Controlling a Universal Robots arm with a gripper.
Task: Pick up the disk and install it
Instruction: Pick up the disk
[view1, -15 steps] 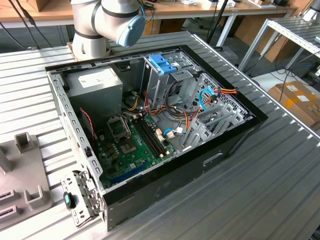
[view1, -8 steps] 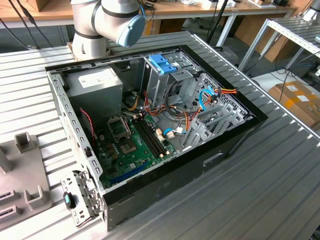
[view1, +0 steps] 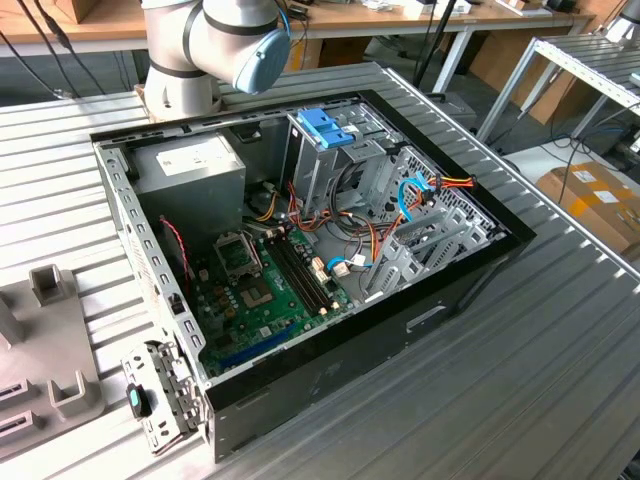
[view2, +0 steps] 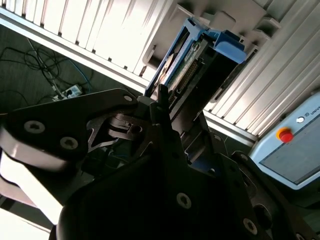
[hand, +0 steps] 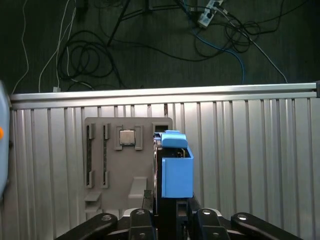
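Tool (hand: 172, 209) clamped on the disk (hand: 177, 170), whose long axis points straight away from it.

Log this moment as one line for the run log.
phase: pickup | gripper: shut on disk | place: at grey fixture | case: open

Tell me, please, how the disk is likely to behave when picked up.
The disk looks like a rigid metal slab, so it probably won't flex and may be heavy for its size. Its blue rails look smooth, perhaps slippery. Upright on its thin edge by the gripper, it could tip easily.
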